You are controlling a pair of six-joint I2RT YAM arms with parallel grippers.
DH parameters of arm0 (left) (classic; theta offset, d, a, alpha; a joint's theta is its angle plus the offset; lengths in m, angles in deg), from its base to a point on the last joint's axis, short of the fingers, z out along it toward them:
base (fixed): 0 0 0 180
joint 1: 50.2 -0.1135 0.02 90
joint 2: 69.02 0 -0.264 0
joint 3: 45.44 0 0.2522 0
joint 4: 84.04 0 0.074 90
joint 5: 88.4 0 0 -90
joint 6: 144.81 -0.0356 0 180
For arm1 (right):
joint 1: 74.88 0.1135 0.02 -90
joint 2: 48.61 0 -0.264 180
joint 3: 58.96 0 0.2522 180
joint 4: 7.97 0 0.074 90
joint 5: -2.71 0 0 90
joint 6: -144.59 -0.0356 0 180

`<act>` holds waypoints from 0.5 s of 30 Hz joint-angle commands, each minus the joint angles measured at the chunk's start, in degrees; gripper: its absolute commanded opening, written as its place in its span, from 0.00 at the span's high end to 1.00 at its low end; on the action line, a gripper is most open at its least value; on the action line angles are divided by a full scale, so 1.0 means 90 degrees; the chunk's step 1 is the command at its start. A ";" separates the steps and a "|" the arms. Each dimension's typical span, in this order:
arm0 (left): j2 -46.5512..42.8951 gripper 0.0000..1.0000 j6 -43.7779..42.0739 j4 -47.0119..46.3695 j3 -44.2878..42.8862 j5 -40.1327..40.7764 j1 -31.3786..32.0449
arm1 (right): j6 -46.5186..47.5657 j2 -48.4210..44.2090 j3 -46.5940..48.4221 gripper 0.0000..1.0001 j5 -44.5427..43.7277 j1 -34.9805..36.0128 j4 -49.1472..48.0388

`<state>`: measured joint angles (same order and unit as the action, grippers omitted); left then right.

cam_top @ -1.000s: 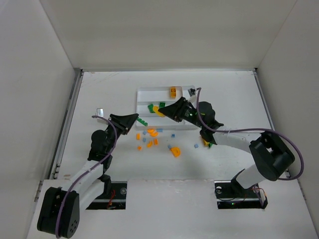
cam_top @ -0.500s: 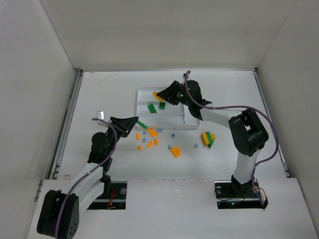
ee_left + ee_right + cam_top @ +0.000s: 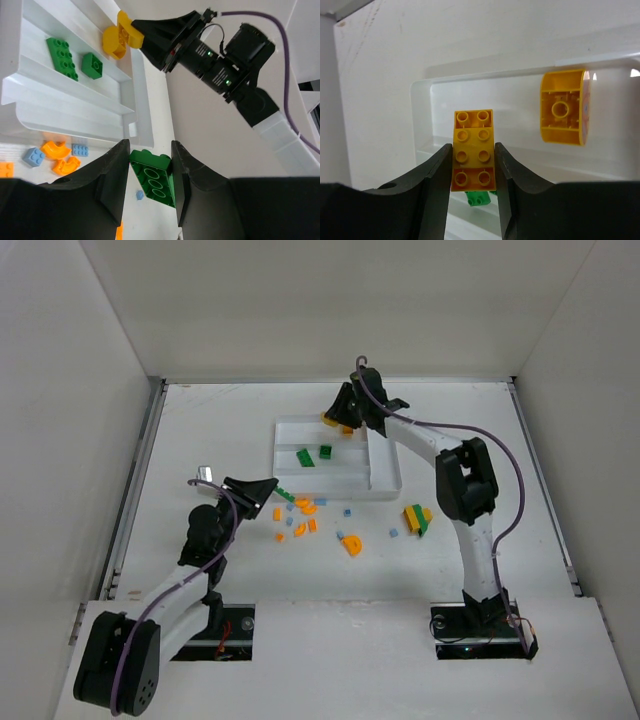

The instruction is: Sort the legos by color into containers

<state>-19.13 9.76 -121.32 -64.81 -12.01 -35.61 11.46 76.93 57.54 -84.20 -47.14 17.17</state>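
Pinching a yellow brick (image 3: 473,137) in the right gripper (image 3: 473,152), over the middle of the tray's (image 3: 330,486) top slot, upper middle of the overhead frame. Got a yellow half-round piece (image 3: 563,107) further right in that slot, two green bricks (image 3: 62,58) one slot down. Squeezing a green brick (image 3: 155,182) in the left gripper (image 3: 150,155), just off the tray's lower-left corner, near loose orange and blue bits (image 3: 307,507)

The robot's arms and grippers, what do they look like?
The left arm and right arm have white shells with black joints, and a purple cable runs along each. The left gripper and right gripper are black with two broad tapered fingers. Green lights glow on the right one's body.
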 commanded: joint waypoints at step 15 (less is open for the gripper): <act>0.1301 0.78 -0.0524 -0.0139 -0.0968 0.0993 0.0463 | 0.0593 -0.0284 0.0530 0.31 -0.0578 0.0085 0.0349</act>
<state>-8.74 7.29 -120.32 -69.75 -6.50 -32.57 15.00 81.52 64.40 -88.57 -47.07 25.74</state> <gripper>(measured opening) 0.330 0.676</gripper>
